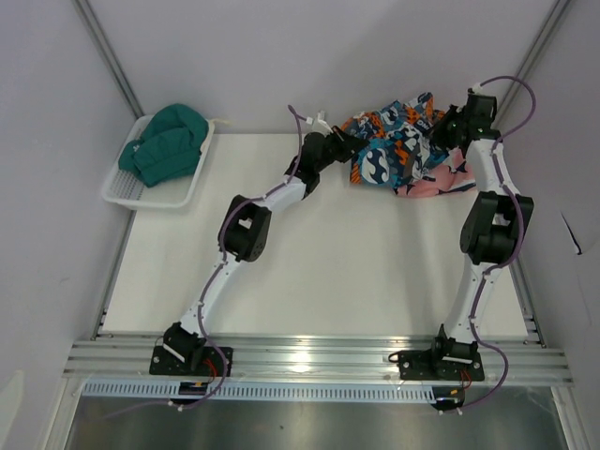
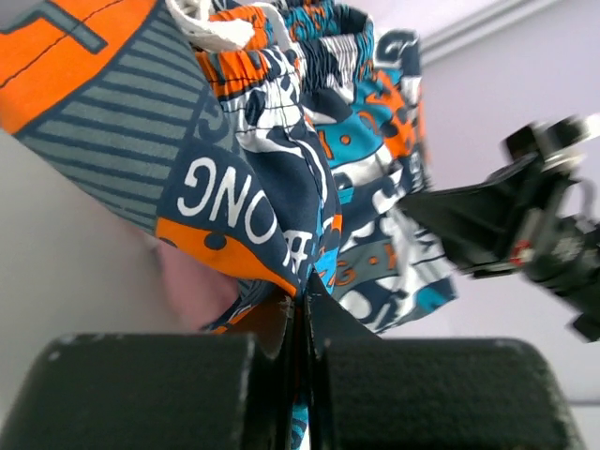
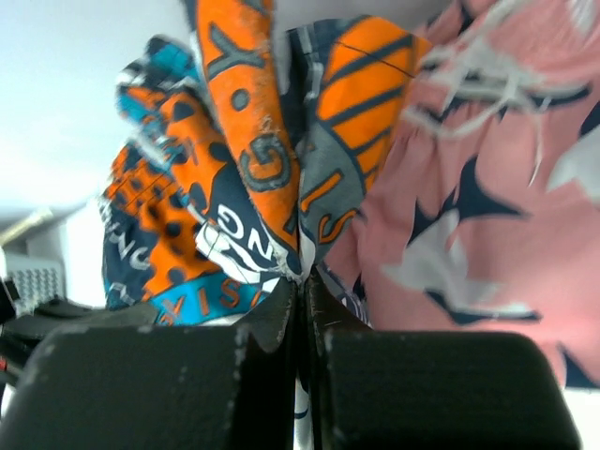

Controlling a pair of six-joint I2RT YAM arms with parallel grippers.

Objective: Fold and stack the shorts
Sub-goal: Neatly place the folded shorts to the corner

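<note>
from above, the patchwork shorts [image 1: 394, 141] sit bunched toward the bench's [image 1: 328, 262] 1 o'clock corner, partly over the pink shorts [image 1: 441, 183], between the left fingers [image 1: 354, 150] and right fingers [image 1: 439, 139]. left wrist: fingers clamped together on patchwork cloth. right wrist: likewise clamped on it, pink at 3 o'clock. both pinch crumpled folds, so spreading could slip free or drag the pink pair.

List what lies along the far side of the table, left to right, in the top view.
Left to right: white basket holding green cloth → left gripper → patchwork shorts → right gripper.
</note>
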